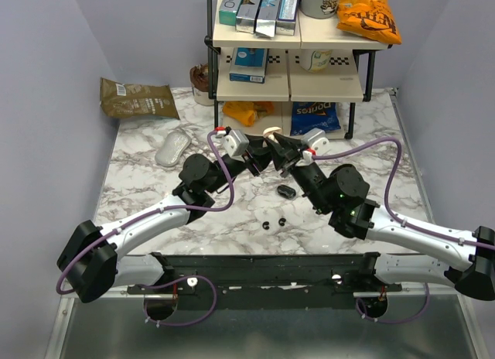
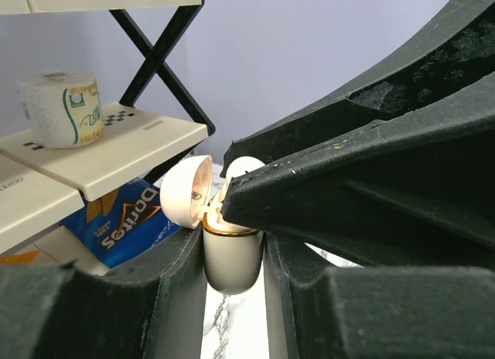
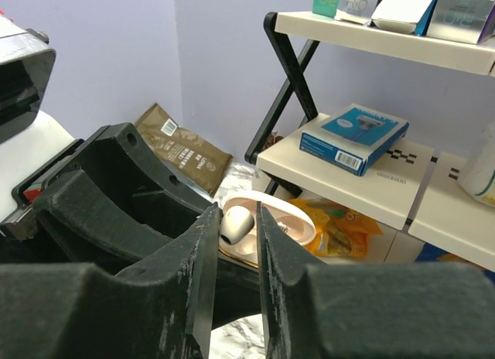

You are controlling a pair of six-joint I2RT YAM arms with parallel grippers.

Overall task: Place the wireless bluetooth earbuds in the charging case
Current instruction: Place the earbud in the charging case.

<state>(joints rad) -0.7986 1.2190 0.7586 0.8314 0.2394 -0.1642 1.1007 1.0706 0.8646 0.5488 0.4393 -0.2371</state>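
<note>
Case (image 2: 230,268), cream, gold-rimmed, lid (image 2: 186,190) open, pinched by left gripper (image 2: 232,247); right gripper (image 3: 237,213) narrowly parted.

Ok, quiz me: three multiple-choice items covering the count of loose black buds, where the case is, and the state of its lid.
1. How many black buds lie on the table?
A) two B) one C) four
2. Where is the case?
A) flat on the table B) in the left pincer C) out of every view
3. How is the lid?
A) shut B) off, lying on the table C) open

Answers:
1 A: the top view shows a pair side by side on the marble.
2 B: the left pincer's fingers clamp the case's body on both sides.
3 C: the lid tips back from the gold rim.
</note>
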